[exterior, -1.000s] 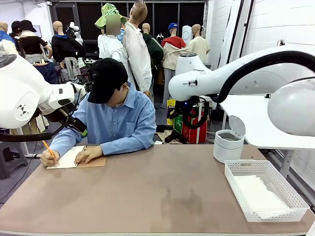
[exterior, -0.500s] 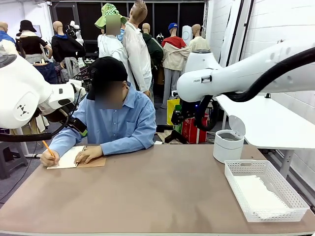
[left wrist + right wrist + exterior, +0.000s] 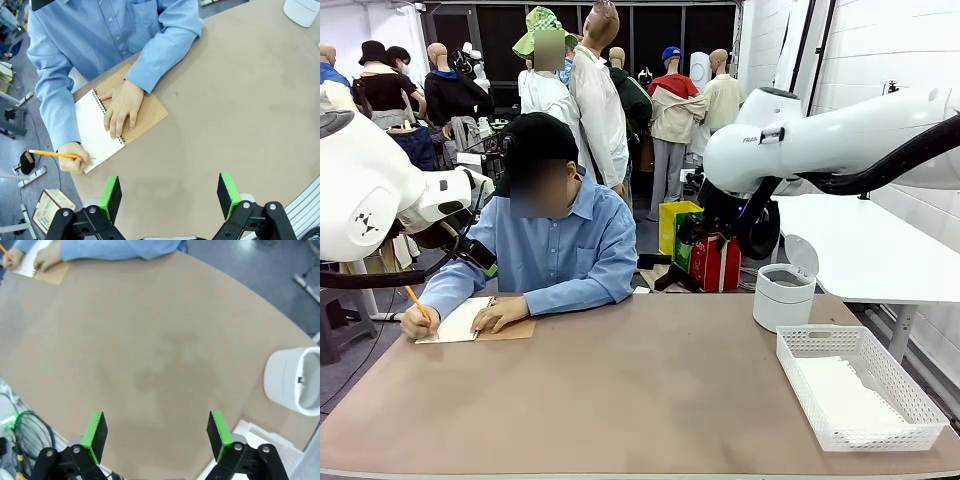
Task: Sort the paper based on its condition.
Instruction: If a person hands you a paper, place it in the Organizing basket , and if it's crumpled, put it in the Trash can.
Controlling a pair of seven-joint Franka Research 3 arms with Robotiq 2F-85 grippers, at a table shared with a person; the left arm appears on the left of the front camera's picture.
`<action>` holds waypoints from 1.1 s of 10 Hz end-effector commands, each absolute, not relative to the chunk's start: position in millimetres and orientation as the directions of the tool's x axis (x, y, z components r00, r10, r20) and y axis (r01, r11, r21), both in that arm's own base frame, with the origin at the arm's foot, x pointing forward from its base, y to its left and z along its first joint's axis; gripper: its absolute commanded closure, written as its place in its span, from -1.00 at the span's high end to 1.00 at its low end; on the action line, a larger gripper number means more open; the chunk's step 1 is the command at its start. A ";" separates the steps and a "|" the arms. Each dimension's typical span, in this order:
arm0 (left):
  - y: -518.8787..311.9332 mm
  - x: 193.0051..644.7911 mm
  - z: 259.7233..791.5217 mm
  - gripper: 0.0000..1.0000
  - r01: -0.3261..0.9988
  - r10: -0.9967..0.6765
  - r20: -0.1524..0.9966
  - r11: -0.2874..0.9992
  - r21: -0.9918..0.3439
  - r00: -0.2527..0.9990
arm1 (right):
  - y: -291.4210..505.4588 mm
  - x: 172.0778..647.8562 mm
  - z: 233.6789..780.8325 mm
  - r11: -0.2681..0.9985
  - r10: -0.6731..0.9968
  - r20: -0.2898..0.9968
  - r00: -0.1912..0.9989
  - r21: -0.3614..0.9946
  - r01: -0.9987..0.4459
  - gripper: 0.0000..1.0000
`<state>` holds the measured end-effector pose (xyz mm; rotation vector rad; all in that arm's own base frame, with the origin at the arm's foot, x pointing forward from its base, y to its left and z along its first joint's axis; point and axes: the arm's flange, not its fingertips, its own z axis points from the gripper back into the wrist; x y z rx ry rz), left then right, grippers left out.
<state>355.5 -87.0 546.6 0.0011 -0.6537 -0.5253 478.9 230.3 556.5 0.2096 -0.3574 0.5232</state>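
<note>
White paper point(image 3: 840, 392) lies in the white lattice basket point(image 3: 820, 342) at the table's right. At the far left a person writes with a pencil point(image 3: 52, 153) on the white page of a spiral notebook point(image 3: 97, 130) with a brown cover, one hand flat on the binding. My left gripper point(image 3: 169, 196) hangs open high above the table, just on my side of the notebook, with nothing between its green pads. My right gripper point(image 3: 156, 436) is open too and holds nothing, high over the bare middle of the table.
A white round bin point(image 3: 783, 293) with its lid tipped up stands at the far right, behind the basket. The right arm point(image 3: 820, 140) reaches in high from the right. The left arm point(image 3: 380, 200) sits at the left edge. The brown tabletop point(image 3: 650, 390) between notebook and basket is bare.
My right arm has swung to the right and a little away from the person. The person's head has lifted. The left arm, notebook and basket have not moved.
</note>
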 end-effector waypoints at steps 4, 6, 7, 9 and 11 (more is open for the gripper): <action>-85.8 355.8 547.1 1.00 0.464 -0.464 0.581 0.871 0.161 0.669 | 210.5 462.3 559.3 0.798 0.463 0.490 0.738 0.132 -0.588 1.00; -85.8 355.8 547.1 1.00 0.464 -0.464 0.581 0.871 0.161 0.669 | 206.4 447.1 560.6 0.795 0.470 0.512 0.719 0.109 -0.597 1.00; -85.8 355.8 547.1 1.00 0.464 -0.464 0.581 0.871 0.161 0.669 | 206.8 439.2 559.3 0.784 0.478 0.530 0.701 0.101 -0.612 1.00; -85.8 355.8 547.1 1.00 0.464 -0.464 0.581 0.871 0.161 0.669 | 206.0 433.9 558.0 0.783 0.478 0.544 0.690 0.092 -0.615 1.00; -85.8 355.8 547.1 1.00 0.464 -0.464 0.581 0.871 0.161 0.669 | 212.7 438.6 567.4 0.804 0.478 0.510 0.715 0.075 -0.590 1.00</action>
